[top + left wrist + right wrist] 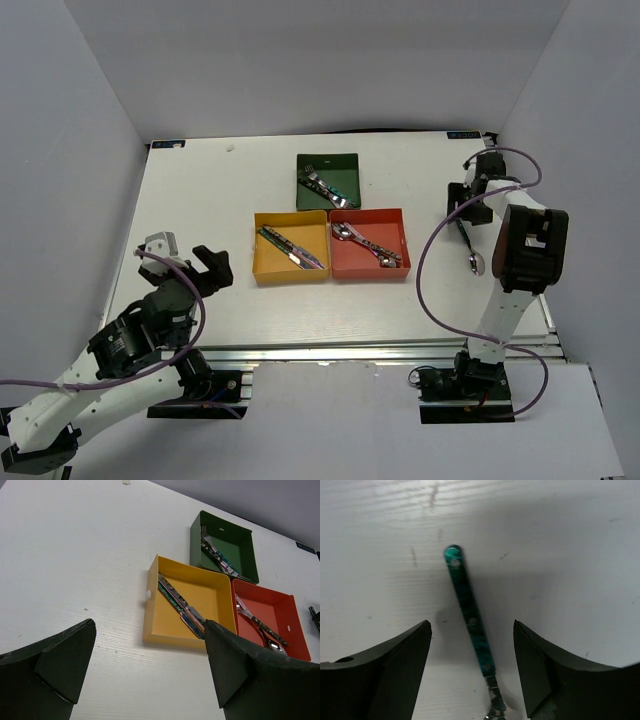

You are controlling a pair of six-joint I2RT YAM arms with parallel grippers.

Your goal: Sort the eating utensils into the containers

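**Spoon left on the table, right gripper open over its handle**

Spoon [470, 250] with a teal handle lies flat on the white table [200, 190] at the right side, well apart from the trays. In the top view its bowl points toward the arm bases. It looks like the only piece not yet sorted.

Right gripper [471, 630] has its fingers apart on either side of the handle [469, 612], nothing clamped yet. Can't tell whether the tips touch the table. Left gripper [150, 630] is also spread wide and empty, parked near the left edge and looking toward the trays.

Green tray [235, 545] holds what look like forks, yellow tray [210, 590] what look like knives, red tray [280, 610] spoons. My guess is this one goes in the red tray.

Risks from here:
- The handle is thin and flat on the table. If the jaws close too high, the fingers would probably pinch nothing or skid over it.
- The handle runs at a slight angle between the fingers, so one pad could hit first and spin or shove the spoon sideways.
- The grip is on the handle with the bowl end heavier, so the spoon could droop or swing in the pinch during the carry.
- The red tray already holds spoons and sits against its neighbours. A sloppy release could leave the spoon across a wall or in the yellow tray.
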